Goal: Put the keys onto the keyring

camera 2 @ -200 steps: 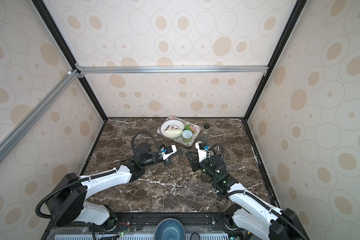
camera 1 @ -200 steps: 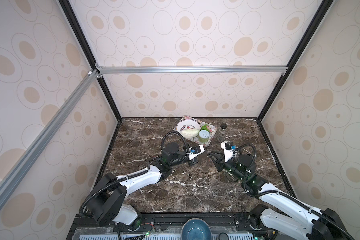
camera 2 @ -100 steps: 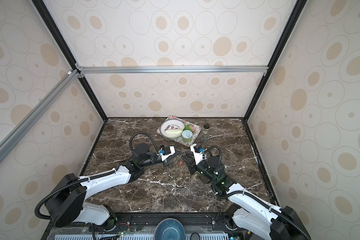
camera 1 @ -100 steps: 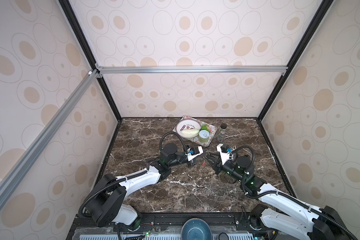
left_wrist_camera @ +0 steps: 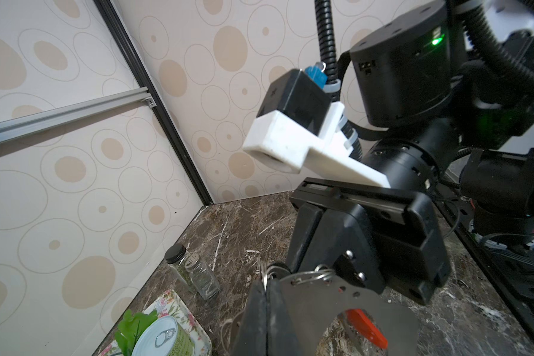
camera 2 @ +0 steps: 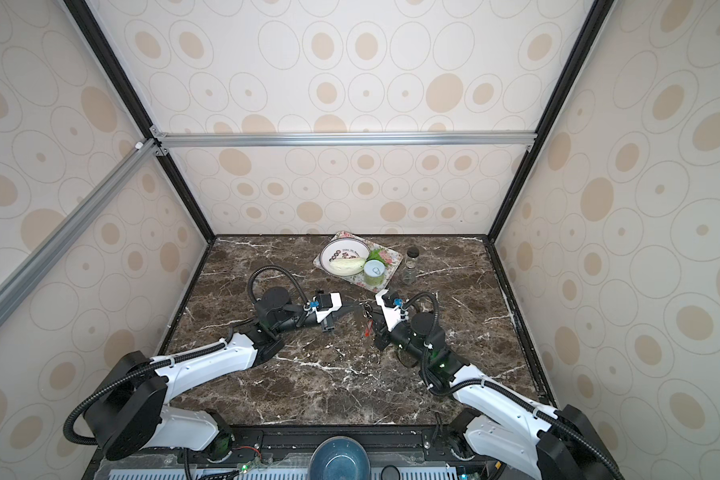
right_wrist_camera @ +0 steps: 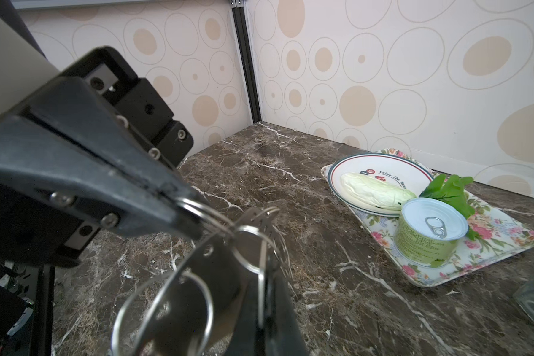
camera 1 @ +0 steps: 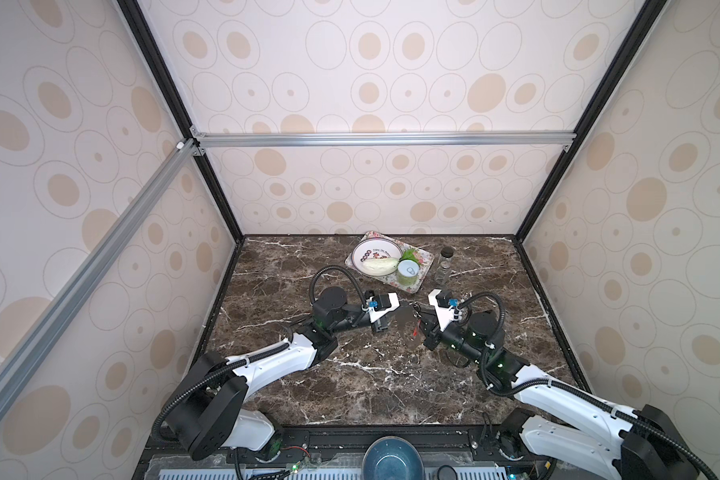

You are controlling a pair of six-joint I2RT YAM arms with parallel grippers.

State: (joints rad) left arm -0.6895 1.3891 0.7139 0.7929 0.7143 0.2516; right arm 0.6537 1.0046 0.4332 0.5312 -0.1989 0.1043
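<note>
Setting: robotics lab test booth. Evidence: aluminium frame rail [camera 1: 383,139], oval-patterned wall panels [camera 1: 391,62], marble-look bench [camera 1: 371,374], left arm [camera 1: 275,365], right arm [camera 1: 566,392].

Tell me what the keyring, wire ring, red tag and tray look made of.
Keyring: flat sheet metal, dull grey, soft reflections, drilled rim holes.
Wire ring: thin bright steel, by its shine.
Red tag: probably plastic, smooth even colour, slight gloss.
Tray: likely melamine or plastic, glossy printed flowers; coated metal is possible.
</note>
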